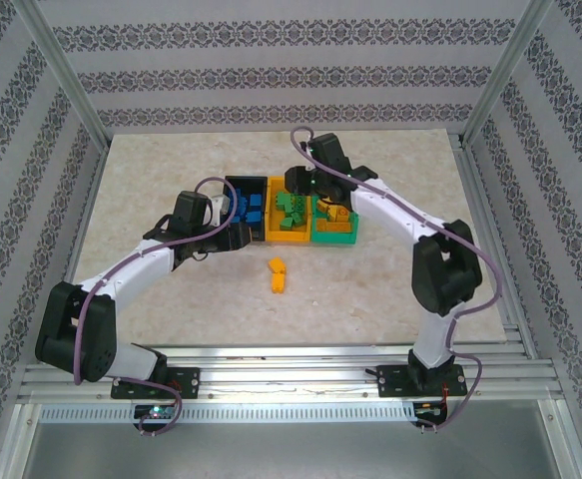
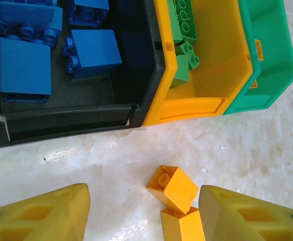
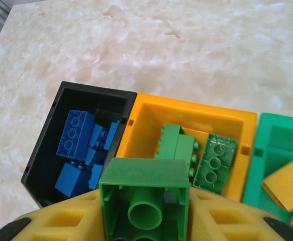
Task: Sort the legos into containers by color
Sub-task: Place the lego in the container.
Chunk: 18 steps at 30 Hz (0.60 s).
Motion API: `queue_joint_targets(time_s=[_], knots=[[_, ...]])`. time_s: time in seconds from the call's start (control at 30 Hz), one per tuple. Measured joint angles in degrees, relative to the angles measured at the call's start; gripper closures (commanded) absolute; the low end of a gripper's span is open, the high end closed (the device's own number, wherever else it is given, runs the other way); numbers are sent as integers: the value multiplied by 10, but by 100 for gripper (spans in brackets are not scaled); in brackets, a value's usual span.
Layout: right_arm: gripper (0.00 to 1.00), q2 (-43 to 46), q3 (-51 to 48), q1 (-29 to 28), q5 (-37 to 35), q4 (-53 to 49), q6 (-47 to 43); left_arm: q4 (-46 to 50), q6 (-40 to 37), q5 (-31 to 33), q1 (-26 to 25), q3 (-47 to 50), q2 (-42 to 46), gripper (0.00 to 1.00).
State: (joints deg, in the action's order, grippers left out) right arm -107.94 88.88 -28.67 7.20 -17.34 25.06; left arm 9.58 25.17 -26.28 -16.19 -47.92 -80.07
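Two orange legos lie touching on the table (image 1: 171, 150), one (image 2: 172, 188) tipped on its side and the other (image 2: 184, 226) just below it; in the top view the pair (image 1: 278, 274) sits in front of the containers. My left gripper (image 2: 143, 201) is open at the black container's front edge, the bricks near its right finger (image 2: 247, 216). My right gripper (image 3: 145, 221) is shut on a green lego (image 3: 145, 198), hollow side up, over the orange container (image 3: 151, 118), which holds green legos (image 3: 215, 160). The black container (image 3: 48, 150) holds blue legos (image 3: 73, 133).
The three containers stand side by side: black (image 1: 241, 183), orange (image 1: 289, 238), green (image 1: 336, 238). An orange lego (image 3: 284, 183) lies in the green container (image 3: 269, 133). The right arm reaches in over the bins, the left to the black one's front edge. Patterned walls and metal posts enclose the table.
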Motion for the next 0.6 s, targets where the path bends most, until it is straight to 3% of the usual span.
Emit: queue_joint_targets(time_s=[0.3, 0.6], knots=[[56, -103, 81, -4, 21, -13, 0, 1, 2, 0, 0, 0, 0, 41], [54, -125, 83, -28, 27, -21, 0, 1, 4, 0, 0, 1, 0, 41]])
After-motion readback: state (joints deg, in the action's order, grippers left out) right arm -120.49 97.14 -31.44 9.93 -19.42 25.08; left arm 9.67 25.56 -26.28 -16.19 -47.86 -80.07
